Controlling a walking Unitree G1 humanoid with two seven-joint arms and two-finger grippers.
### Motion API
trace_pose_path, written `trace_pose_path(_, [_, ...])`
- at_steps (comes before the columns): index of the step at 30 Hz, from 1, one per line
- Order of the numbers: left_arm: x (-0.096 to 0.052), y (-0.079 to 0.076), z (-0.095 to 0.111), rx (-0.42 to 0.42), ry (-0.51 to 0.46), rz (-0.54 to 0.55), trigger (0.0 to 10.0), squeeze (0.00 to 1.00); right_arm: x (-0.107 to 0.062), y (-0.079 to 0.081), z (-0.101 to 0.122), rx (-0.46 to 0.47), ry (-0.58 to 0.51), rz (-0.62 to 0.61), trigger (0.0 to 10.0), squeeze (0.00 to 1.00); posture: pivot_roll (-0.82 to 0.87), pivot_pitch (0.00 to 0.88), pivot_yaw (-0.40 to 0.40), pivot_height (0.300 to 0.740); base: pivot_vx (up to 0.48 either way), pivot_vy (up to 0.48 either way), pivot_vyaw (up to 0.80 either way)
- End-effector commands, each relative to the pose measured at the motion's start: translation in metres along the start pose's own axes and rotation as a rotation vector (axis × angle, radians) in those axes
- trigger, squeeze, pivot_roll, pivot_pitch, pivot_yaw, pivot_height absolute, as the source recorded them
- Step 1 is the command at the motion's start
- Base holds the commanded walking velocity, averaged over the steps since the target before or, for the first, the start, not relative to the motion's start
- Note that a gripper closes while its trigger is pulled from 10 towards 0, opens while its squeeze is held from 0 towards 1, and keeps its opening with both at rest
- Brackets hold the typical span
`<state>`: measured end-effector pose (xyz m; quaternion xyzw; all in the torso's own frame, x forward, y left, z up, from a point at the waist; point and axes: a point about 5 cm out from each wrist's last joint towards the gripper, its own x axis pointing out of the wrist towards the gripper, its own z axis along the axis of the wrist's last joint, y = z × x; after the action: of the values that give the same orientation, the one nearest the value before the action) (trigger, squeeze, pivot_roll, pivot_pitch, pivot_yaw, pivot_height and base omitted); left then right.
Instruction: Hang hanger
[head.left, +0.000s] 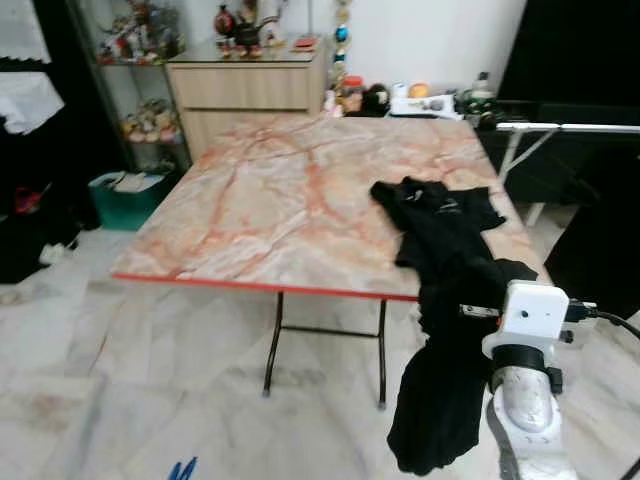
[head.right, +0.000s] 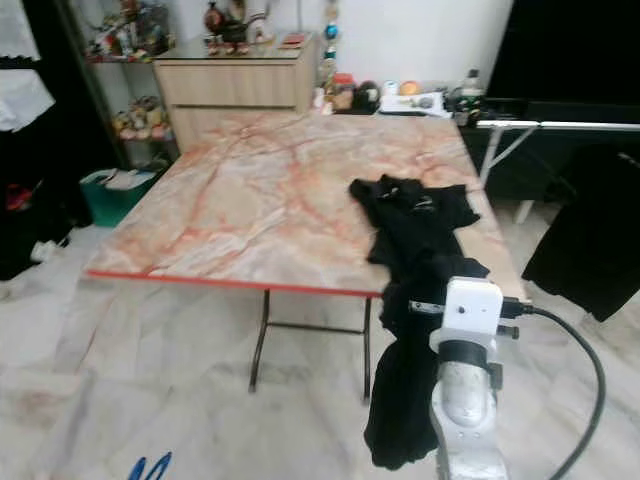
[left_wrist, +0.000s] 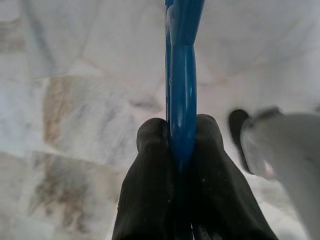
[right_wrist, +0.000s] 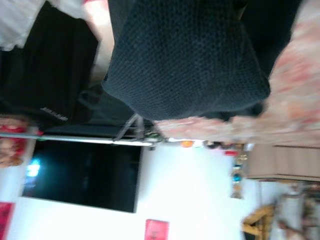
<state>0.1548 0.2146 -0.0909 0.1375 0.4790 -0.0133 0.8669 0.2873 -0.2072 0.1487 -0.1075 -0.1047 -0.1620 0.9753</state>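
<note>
A blue hanger (left_wrist: 182, 75) is pinched between the two black fingers of my left gripper (left_wrist: 181, 131), which is shut on it low over the marble floor. The hanger's tips (head.left: 183, 468) peek in at the bottom left of the eye views. A black garment (head.left: 440, 225) lies on the right side of the table (head.left: 280, 190) and drapes over its front edge almost to the floor. My right arm (head.left: 528, 318) reaches up to the hanging part. In the right wrist view the black knit cloth (right_wrist: 190, 55) sits very close to the camera.
The folding table has a red front edge (head.left: 260, 285) and thin metal legs (head.left: 272, 340). Behind it stand a wooden cabinet (head.left: 245, 88) and a glass shelf (head.left: 135, 60). A teal bin (head.left: 125, 198) is at the left, and a white rail (head.left: 570, 128) with dark clothes (head.right: 590, 240) at the right.
</note>
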Motion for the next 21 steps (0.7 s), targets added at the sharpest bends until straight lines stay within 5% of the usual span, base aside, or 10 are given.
trace_pose_path(1, [-0.002,0.015,-0.006,0.008,0.017,0.036,10.0,0.00,0.009,0.008,0.028,0.040,-0.110,0.010,10.0,0.00,0.04,0.000,0.031,0.740,0.307,0.000,0.00])
trace_pose_path(21, [-0.001,0.015,-0.003,0.011,0.017,0.028,10.0,0.00,0.094,0.028,0.127,0.093,-0.394,0.117,10.0,0.00,0.05,0.000,0.048,0.740,0.308,0.000,0.00])
